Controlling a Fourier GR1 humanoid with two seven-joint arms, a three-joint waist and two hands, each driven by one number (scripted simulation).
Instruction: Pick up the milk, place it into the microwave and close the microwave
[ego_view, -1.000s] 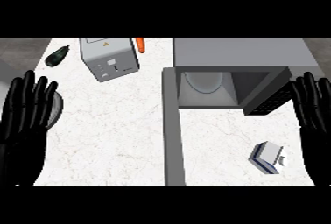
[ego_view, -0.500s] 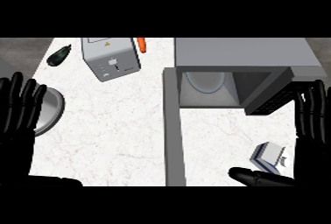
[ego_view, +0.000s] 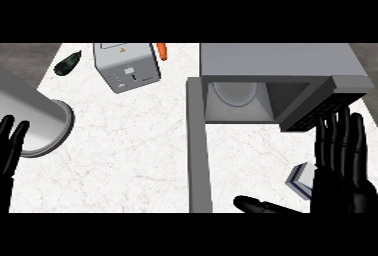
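Note:
The milk (ego_view: 298, 180), a small white and blue carton, lies on the white counter at the lower right, in front of the microwave. My right hand (ego_view: 340, 165) is open right beside it, fingers straight and pointing up, covering the carton's right side. Its thumb (ego_view: 260, 204) sticks out to the left below the carton. The grey microwave (ego_view: 277, 60) stands at the upper right with its cavity showing a glass turntable (ego_view: 235, 93). Its open door (ego_view: 198, 150) juts toward me as a long grey strip. My left hand (ego_view: 10, 150) is open at the left edge, fingers up.
A grey toaster-like box (ego_view: 127, 68) stands at the back left, with an orange carrot (ego_view: 162, 51) beside it and a dark green vegetable (ego_view: 69, 62) further left. A grey cylinder looms large at the left. The marble counter (ego_view: 125, 160) spreads left of the door.
My right hand has dropped lower and closer to the milk, thumb spread out leftward. The left hand has slid toward the left edge and more of the grey cylinder is now in view.

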